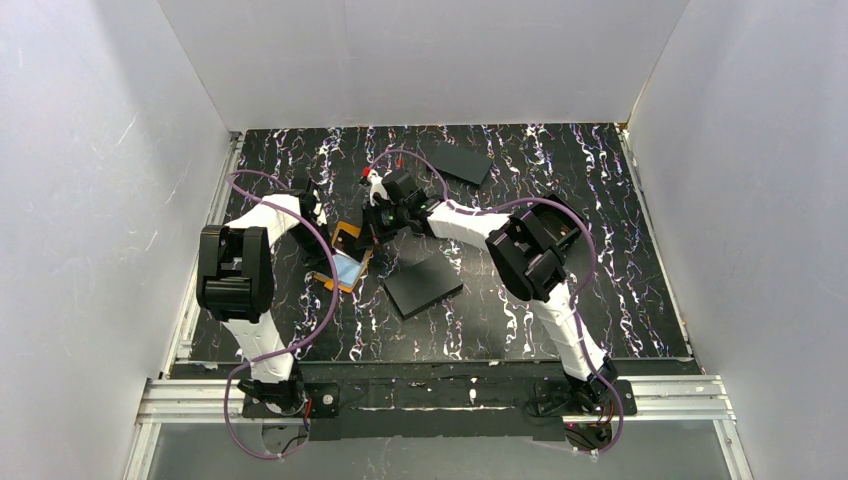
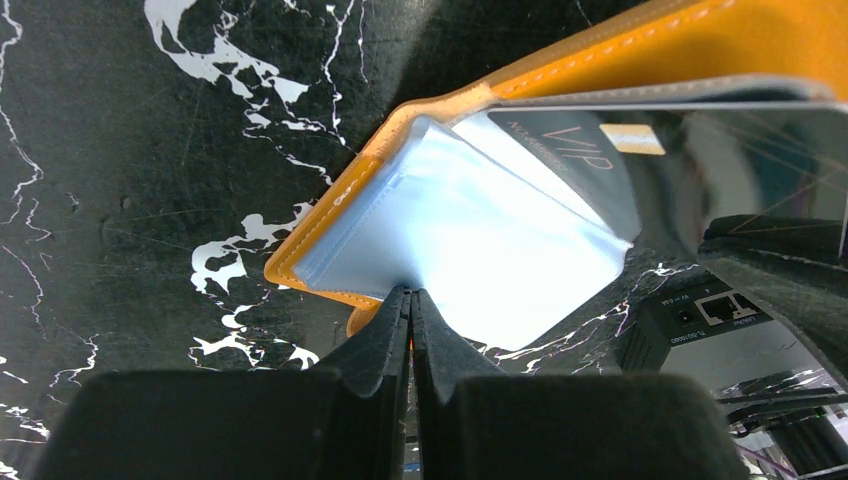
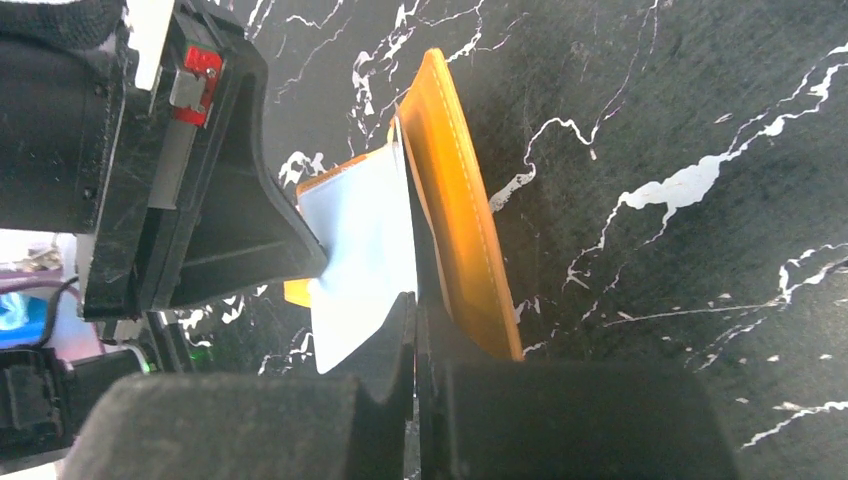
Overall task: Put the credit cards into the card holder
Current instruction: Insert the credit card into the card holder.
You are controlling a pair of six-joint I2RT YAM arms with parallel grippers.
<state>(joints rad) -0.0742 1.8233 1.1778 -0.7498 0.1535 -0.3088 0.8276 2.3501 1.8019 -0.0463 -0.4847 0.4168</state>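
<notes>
Orange card holder (image 1: 348,268) lies held open between both grippers, at 9 o'clock from the centre of the marbled table (image 1: 620,250).

At 9 o'clock of the holder, the left gripper (image 2: 410,305) has its jaws pressed tight together on the edge of the pale blue inner sleeve. At 1 o'clock of it, the right gripper (image 3: 416,308) is pinched fully closed on a dark glossy credit card (image 2: 590,150) lettered VIP. The card sits between that sleeve and the tilted-up orange cover. One flat black rectangle (image 1: 423,287) lies just beside the holder at 4 o'clock. A second black rectangle (image 1: 462,162) lies well apart at 1 o'clock, near the far edge.
</notes>
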